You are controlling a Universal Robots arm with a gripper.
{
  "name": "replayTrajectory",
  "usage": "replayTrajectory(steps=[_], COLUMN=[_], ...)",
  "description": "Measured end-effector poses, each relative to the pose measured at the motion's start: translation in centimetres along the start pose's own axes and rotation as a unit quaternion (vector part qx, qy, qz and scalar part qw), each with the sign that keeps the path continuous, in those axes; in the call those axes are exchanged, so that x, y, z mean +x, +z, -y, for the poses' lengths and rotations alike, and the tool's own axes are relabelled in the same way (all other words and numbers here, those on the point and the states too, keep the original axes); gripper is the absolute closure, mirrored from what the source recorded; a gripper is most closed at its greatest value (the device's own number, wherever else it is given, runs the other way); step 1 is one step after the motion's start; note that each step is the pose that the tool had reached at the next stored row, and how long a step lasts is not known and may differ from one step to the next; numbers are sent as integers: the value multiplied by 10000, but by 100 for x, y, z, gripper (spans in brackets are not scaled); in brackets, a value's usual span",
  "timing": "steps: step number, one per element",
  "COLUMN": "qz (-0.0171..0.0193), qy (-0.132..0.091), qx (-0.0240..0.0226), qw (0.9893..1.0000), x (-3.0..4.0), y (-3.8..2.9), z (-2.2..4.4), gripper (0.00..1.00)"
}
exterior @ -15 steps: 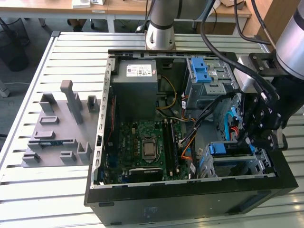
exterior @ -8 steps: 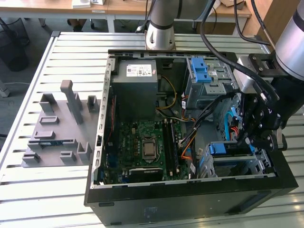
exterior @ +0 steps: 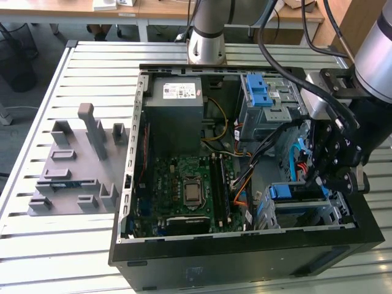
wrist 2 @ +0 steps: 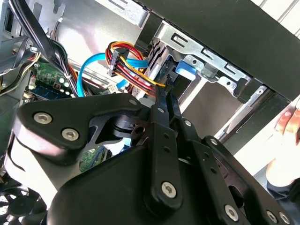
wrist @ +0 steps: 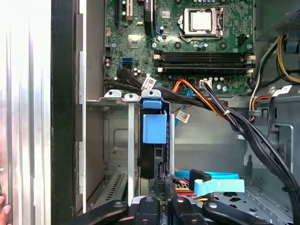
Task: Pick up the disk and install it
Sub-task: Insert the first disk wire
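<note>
Disk [wrist: 154, 136] seated upright in drive cage [wrist: 123, 101]; gripper [wrist: 161, 199] at its end.

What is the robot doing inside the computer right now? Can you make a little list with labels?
place: open black computer case lying on a slatted metal table
gripper: black gripper lowered into the drive bay corner of the case, at the exterior view's right
disk: black hard drive with blue plastic latch standing on edge in the metal drive cage, right by the gripper
cables: orange, red and yellow wires and a blue cable beside the cage
also inside: green motherboard, grey power-supply box
</note>
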State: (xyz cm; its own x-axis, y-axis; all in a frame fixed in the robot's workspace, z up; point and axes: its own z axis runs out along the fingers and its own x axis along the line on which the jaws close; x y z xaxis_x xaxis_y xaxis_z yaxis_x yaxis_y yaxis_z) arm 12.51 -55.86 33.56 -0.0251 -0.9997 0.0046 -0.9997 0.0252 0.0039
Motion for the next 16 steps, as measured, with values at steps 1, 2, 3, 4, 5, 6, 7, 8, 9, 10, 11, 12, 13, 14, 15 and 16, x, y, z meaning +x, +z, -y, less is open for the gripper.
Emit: replayTrajectory(steps=[1, 2, 3, 4, 5, 6, 7, 8, 9, 10, 11, 12, 13, 14, 15, 16], qz=[0, 0, 1, 1, 1, 3, 5, 7, 8, 8, 8, 7, 7, 7, 7, 7], qy=[1, 3, 5, 8, 13, 18, 23, 27, 29, 30, 32, 35, 37, 41, 45, 50], qx=[0, -1, -1, -1, -1, -2, -3, -4, -5, -6, -6, -8, -9, -10, -11, -11], qw=[10000, 10000, 10000, 10000, 10000, 10000, 10000, 10000, 10000, 10000, 10000, 10000, 10000, 10000, 10000, 10000], x=[-2, -4, -7, -8, -8, -10, -11, -11, -11, -11, -11, -11, -11, -11, -10, -10], y=[-1, -1, 0, 0, -1, -2, -2, -2, -1, -1, -1, -1, -1, 0, 0, 2], z=[0, 0, 0, 0, 0, 0, 0, 0, 0, 0, 0, 0, 0, 0, 0, 0], gripper=[84, 84, 84, 84, 84, 84, 84, 84, 84, 84, 84, 84, 84, 84, 84, 84])
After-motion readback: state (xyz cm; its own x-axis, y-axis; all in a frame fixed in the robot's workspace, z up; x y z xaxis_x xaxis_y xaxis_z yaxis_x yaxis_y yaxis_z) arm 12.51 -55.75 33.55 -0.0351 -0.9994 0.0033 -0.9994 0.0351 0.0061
